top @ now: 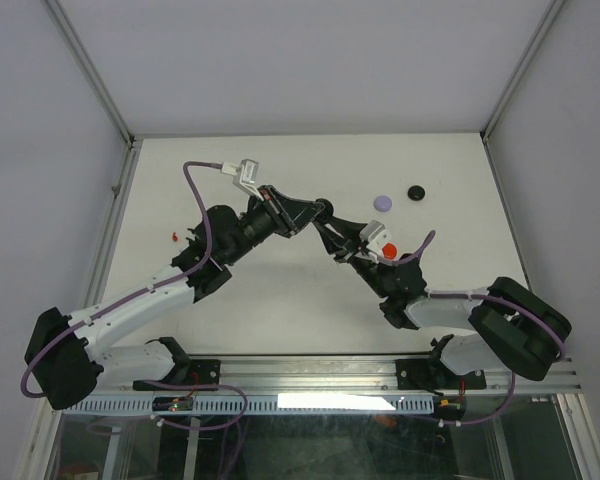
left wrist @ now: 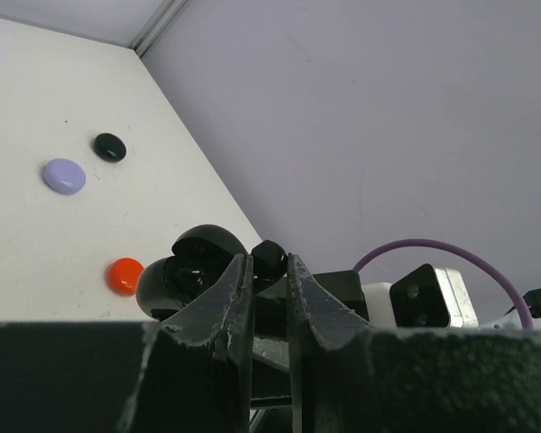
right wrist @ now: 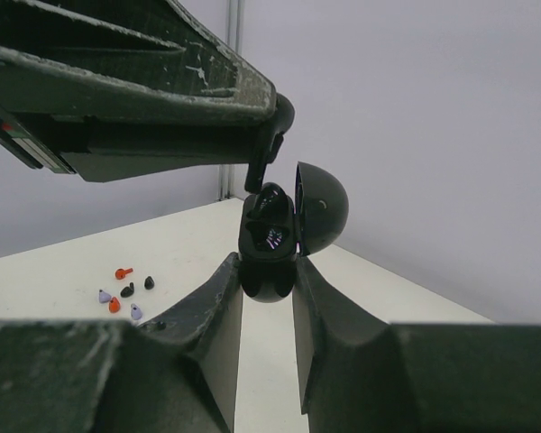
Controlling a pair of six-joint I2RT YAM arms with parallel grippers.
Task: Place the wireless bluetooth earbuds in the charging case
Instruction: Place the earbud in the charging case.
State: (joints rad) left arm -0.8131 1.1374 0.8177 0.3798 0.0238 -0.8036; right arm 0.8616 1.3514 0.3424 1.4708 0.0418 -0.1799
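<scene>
Scuffed right end effector clamps glossy rounded charging case.

White table bears 3 round cases: lilac case, black case beside it, orange case nearer; small loose earbuds lie well apart.

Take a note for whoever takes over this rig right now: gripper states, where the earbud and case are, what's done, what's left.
Left gripper: shut on a black earbud, poised at the case mouth.
Right gripper: shut on the case, lid open, held above the table.
Done: earbud and case both in hand and lined up.
Left: seat this earbud and release it. I cannot tell whether another earbud is already inside.
Loose earbuds lie on the table.
</scene>
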